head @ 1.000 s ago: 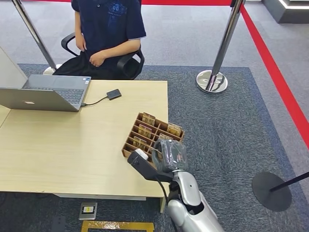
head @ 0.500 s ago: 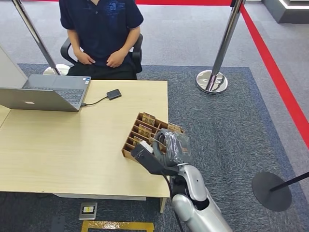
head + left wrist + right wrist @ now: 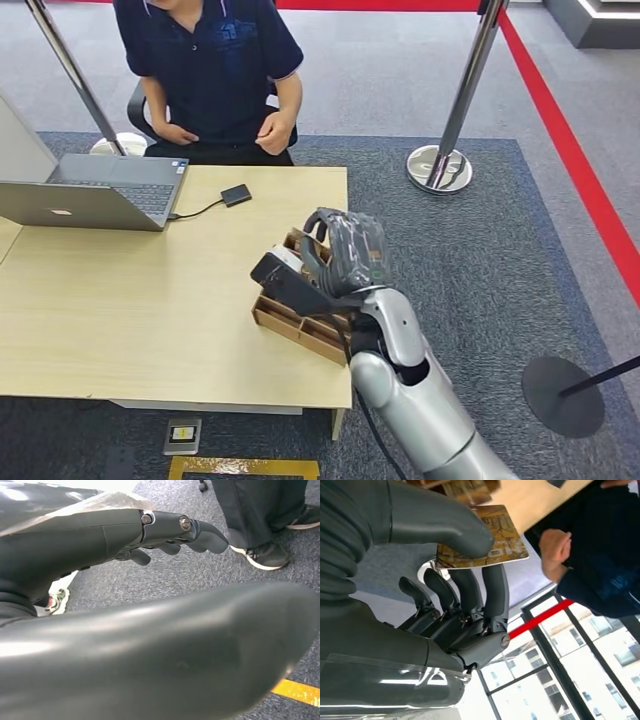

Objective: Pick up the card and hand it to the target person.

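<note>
My right hand [image 3: 343,255] hovers above the brown card box [image 3: 290,322] near the table's right edge. It pinches a brown printed card [image 3: 497,540] between the thumb and the fingers [image 3: 486,592], seen close up in the right wrist view. The person [image 3: 215,70] in a dark shirt sits behind the far side of the table, leaning forward, with one hand [image 3: 554,550] raised beyond the card. My left hand [image 3: 94,540] hangs over the carpet with its fingers stretched out and nothing in it.
On the wooden table [image 3: 151,300] stand an open laptop [image 3: 98,190] and a small black device [image 3: 235,195] on a cable. A stanchion [image 3: 441,165] stands on the carpet to the right, near a red barrier belt [image 3: 558,130]. A person's shoes [image 3: 268,555] are near my left hand.
My right hand has risen from the box's front edge and moved forward over it. The person has leaned forward and lifted a hand.
</note>
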You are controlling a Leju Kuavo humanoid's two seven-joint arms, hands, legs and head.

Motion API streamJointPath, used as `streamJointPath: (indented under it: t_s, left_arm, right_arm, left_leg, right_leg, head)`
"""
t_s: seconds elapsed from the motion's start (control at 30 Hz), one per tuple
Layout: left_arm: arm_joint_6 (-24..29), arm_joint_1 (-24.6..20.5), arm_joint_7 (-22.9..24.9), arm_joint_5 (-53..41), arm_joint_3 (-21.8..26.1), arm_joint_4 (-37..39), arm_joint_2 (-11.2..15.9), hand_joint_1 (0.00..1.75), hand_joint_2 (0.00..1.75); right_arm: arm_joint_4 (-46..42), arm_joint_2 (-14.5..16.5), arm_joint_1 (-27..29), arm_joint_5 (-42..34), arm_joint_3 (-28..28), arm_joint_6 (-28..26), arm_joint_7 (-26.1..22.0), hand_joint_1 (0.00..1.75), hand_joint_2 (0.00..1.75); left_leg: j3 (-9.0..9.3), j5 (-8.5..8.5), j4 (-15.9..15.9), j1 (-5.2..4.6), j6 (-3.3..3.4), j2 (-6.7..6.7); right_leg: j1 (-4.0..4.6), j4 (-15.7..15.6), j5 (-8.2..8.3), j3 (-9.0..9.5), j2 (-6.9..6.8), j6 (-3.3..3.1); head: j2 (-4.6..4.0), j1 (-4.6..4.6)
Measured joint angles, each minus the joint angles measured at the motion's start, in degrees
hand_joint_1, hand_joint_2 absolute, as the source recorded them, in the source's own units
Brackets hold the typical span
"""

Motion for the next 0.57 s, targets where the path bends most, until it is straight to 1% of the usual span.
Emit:
streamJointPath:
  t_s: [0.27, 0.57]
  left_arm:
    - [0.04, -0.2, -0.04, 0.8, -0.04, 0.01, -0.06, 0.0, 0.0]
    - [0.17, -0.27, 0.29, 1.25, -0.06, 0.02, -0.13, 0.0, 0.0]
  right_arm:
    - [10.04, 4.2, -8.9, -2.0, 0.62, -0.77, -2.12, 1.61, 1.75]
    - [19.28, 7.46, -13.76, -2.21, 1.22, -2.64, -2.06, 1.59, 1.75]
  left_leg:
    - [-0.11, 0.0, 0.01, 0.02, -0.01, -0.01]
    - [-0.17, 0.0, 0.0, 0.02, -0.01, 0.01]
  right_leg:
    - [0.02, 0.03, 0.01, -0.11, 0.0, -0.02]
    - [0.02, 0.02, 0.01, -0.16, 0.0, -0.02]
  head:
    - [0.0, 0.01]
    - [0.0, 0.0]
